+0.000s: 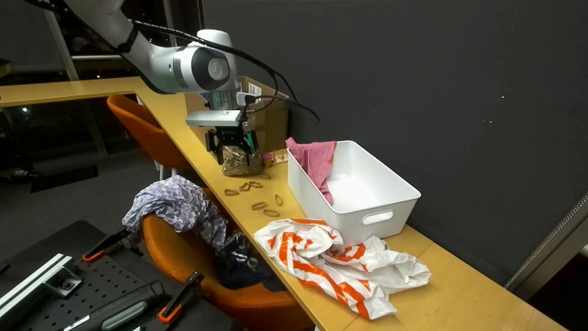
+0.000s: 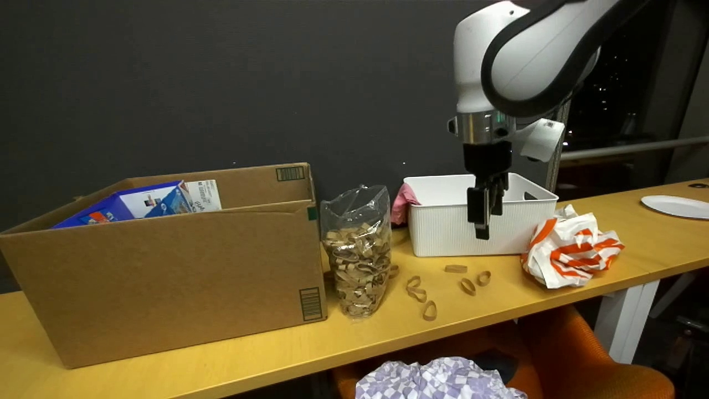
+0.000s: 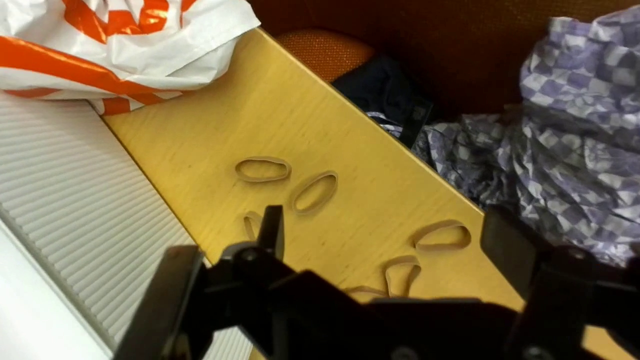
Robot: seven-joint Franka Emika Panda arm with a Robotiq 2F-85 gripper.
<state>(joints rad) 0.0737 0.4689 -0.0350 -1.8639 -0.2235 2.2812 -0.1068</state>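
Observation:
My gripper stands open above the wooden table, its fingers wide apart and holding nothing. Below it, several loose brown bands lie scattered on the table; the gripper's body hides part of some. In an exterior view the gripper hangs in front of the white bin, above the level of the bands. A clear bag of similar bands stands upright between the bin and a cardboard box. Pink cloth drapes over the bin's rim. A crumpled white and orange plastic bag lies beside the bin.
The cardboard box holds blue packaging. A dark wall runs behind the table. Orange chairs stand along the front edge, one carrying a purple checked cloth. A white plate lies at the table's far end.

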